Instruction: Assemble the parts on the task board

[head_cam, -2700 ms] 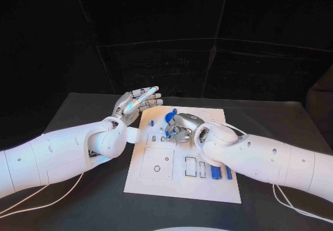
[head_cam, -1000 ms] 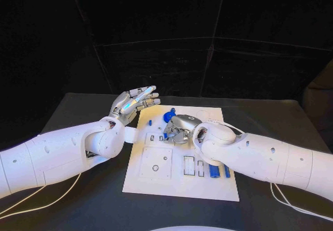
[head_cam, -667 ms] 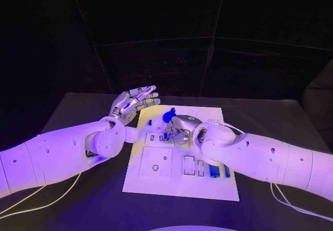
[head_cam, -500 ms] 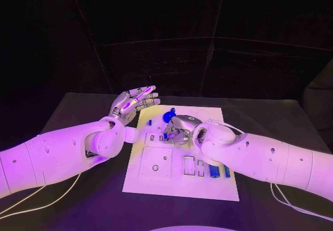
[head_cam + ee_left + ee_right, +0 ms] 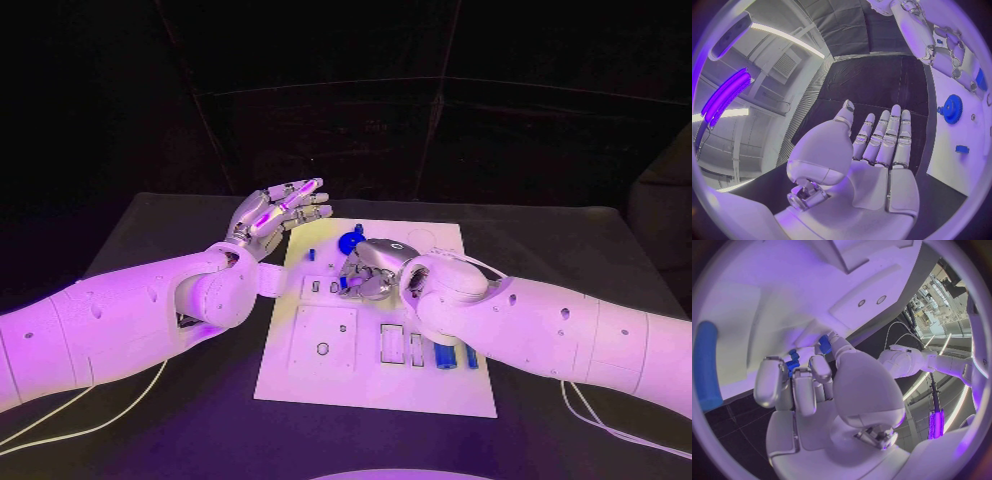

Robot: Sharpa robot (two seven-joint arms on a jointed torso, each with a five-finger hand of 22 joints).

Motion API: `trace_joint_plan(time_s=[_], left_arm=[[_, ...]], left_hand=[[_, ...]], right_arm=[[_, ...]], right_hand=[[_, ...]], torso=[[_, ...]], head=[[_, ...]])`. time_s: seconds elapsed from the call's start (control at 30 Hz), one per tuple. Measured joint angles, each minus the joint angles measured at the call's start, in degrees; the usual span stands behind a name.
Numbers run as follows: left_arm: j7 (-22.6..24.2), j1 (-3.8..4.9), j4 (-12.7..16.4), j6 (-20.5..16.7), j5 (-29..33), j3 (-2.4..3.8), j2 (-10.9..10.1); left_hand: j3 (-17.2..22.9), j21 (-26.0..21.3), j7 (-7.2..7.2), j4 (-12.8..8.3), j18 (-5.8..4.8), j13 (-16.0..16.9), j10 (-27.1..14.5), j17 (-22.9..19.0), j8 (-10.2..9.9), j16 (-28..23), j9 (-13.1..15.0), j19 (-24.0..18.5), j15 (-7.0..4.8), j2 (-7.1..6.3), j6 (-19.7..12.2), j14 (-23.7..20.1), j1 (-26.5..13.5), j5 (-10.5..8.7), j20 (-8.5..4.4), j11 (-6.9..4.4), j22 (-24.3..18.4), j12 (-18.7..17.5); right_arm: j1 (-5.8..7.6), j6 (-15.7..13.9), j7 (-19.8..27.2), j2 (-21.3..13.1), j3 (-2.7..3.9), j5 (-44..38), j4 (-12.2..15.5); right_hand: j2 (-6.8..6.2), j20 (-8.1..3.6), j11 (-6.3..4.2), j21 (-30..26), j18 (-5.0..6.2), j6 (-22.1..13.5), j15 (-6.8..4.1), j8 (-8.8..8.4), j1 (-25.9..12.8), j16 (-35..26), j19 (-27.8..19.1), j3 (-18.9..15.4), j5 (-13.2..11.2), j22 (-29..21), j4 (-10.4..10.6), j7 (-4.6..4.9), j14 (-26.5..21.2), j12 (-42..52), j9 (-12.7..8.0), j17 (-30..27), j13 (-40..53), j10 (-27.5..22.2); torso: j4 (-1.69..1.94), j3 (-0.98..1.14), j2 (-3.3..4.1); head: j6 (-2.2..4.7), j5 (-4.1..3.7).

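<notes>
The white task board lies in the middle of the black table. My right hand is bent down onto the board's far half. Its curled fingers pinch a small blue part against the board. The right wrist view shows that hand with the small blue part at its thumb tip, close to the board. My left hand hovers open, palm sideways, beside the board's far left corner. A blue gear sits just beyond my right hand and also appears past my left hand as the gear.
Two blue cylinders lie side by side on the board's right side, near rectangular slots. A small blue peg stands near the board's left edge. A long blue cylinder lies at the side of my right hand.
</notes>
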Motion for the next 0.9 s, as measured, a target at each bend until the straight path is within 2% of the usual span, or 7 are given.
trace_joint_plan(time_s=[0.23, 0.33, 0.43, 0.53, 0.7, 0.87, 0.9], left_arm=[[-0.07, 0.00, -0.10, 0.00, 0.01, 0.00, 0.04], [-0.09, -0.01, -0.21, 0.01, 0.01, 0.00, 0.08], [-0.17, -0.01, -0.46, 0.00, -0.03, 0.00, 0.12], [-0.33, -0.01, -0.74, 0.00, -0.21, 0.00, 0.16], [-1.13, -0.02, -0.83, 0.05, -1.37, 0.00, -0.27], [-3.11, 0.18, -1.14, 0.24, -4.52, 0.00, -1.17], [-3.87, 0.42, -1.38, 0.30, -5.54, 0.00, -1.25]], left_hand=[[0.16, 0.00, 0.22, -0.16, 0.00, 0.00, 0.56, 0.00, 0.00, 0.00, 0.09, 0.00, -0.29, 0.00, 1.16, 0.30, 0.00, 0.00, 0.00, -0.15, 0.00, 0.00], [0.54, 0.66, 0.69, -0.35, 0.00, 0.07, 2.38, 0.00, 0.71, 0.00, 0.48, 1.19, -0.72, 0.59, 4.74, 1.15, 0.05, 0.00, 0.05, -0.72, 0.04, 0.29], [0.90, 2.15, 1.48, -0.53, 1.42, 0.14, 4.83, 0.28, 1.59, 1.03, 0.67, 3.61, -1.66, 0.58, 7.58, 3.79, 0.06, 0.21, -0.19, -1.87, 0.52, 1.14], [1.21, 3.89, 2.05, -0.41, 1.42, 0.13, 7.26, 0.78, 2.01, 2.44, 0.76, 6.65, -2.66, 0.93, 9.61, 7.20, -0.29, 0.21, -0.68, -2.67, 1.20, 1.64], [1.67, 6.54, 1.65, -0.87, 1.40, 0.42, 11.50, 1.87, 2.36, 5.12, 0.68, 11.38, -4.51, 0.93, 12.32, 13.44, -0.29, 0.21, -2.34, -3.97, 2.17, 2.71], [1.92, 9.28, 0.33, -1.12, 1.39, 1.03, 16.41, 3.91, 2.49, 9.24, 0.61, 15.87, -6.73, 0.93, 14.58, 20.13, -0.29, 0.21, -4.53, -5.75, 3.28, 4.12], [2.06, 10.63, -0.39, -1.27, 1.37, 1.43, 18.32, 5.15, 2.49, 11.50, 0.61, 17.91, -7.74, 0.86, 15.29, 23.18, -0.35, 0.21, -5.47, -6.55, 3.90, 4.76]], right_arm=[[-0.37, -1.55, -0.74, -0.04, -0.21, -0.42, 0.19], [-0.67, -3.24, -0.76, -0.30, -0.40, -0.60, 0.63], [-0.77, -5.71, -0.51, -1.30, -0.42, -0.83, 1.55], [-0.77, -7.85, 0.54, -2.64, -0.40, -0.86, 3.02], [-0.45, -11.16, 4.98, -6.22, -0.37, -0.25, 6.33], [1.52, -12.56, 10.82, -10.23, -0.33, 2.21, 8.77], [2.17, -12.59, 12.17, -11.34, -0.29, 3.30, 9.37]], right_hand=[[-1.36, 0.21, 0.85, -0.27, -0.01, -3.30, 0.41, -0.65, -1.95, -0.23, -0.21, -3.89, -0.24, -0.38, 2.13, 0.46, -0.01, -1.19, 0.09, 0.00, -1.06, -0.85], [-1.60, 0.61, 1.09, -0.27, 0.00, -5.28, 0.63, -1.14, -2.17, -0.49, -0.19, -5.62, 0.32, -0.47, 3.01, 1.29, -0.19, -1.19, -0.21, 0.00, -1.25, -1.09], [-2.11, 0.61, 1.13, -0.27, 0.00, -5.50, 0.82, -0.93, -1.66, -0.49, -0.19, -6.80, 0.81, -0.47, 3.43, 1.42, 0.00, -1.20, -0.09, 0.00, -1.25, -1.13], [-2.13, 0.63, 1.13, -0.27, 0.00, -5.50, 0.82, -0.93, -1.64, -0.75, -0.21, -6.99, 0.81, -0.47, 3.62, 1.42, 0.00, -1.20, 0.02, -0.01, -1.23, -1.12], [-1.76, 1.03, 1.13, -0.85, 0.00, -5.50, 0.82, -0.43, -0.82, -1.83, -0.60, -7.86, 1.61, -1.37, 4.18, 1.42, 0.00, -0.61, 0.22, -0.01, -0.68, -1.12], [-1.64, 1.18, 1.13, -1.22, 0.00, -5.50, 0.82, -0.43, 0.21, -2.27, -0.75, -8.42, 2.18, -2.01, 4.07, 1.42, 0.00, -0.61, 0.22, -0.01, -0.68, -1.12], [-1.38, 1.24, 1.13, -1.53, 0.00, -5.65, 0.82, -0.43, 0.61, -2.52, -0.81, -8.57, 2.54, -2.24, 3.91, 1.27, 0.00, -0.65, 0.22, -0.01, -0.83, -1.12]], torso=[[-0.01, 0.02, -0.02], [-0.03, 0.05, -0.02], [-0.03, 0.09, -0.02], [-0.01, 0.10, -0.09], [0.09, 0.06, -0.32], [0.10, 0.04, -0.61], [0.09, 0.07, -0.69]], head=[[-0.04, -0.09], [-0.09, -0.14], [-0.13, -0.15], [0.03, -0.16], [0.31, -0.01], [0.32, 0.27], [0.31, 0.33]])
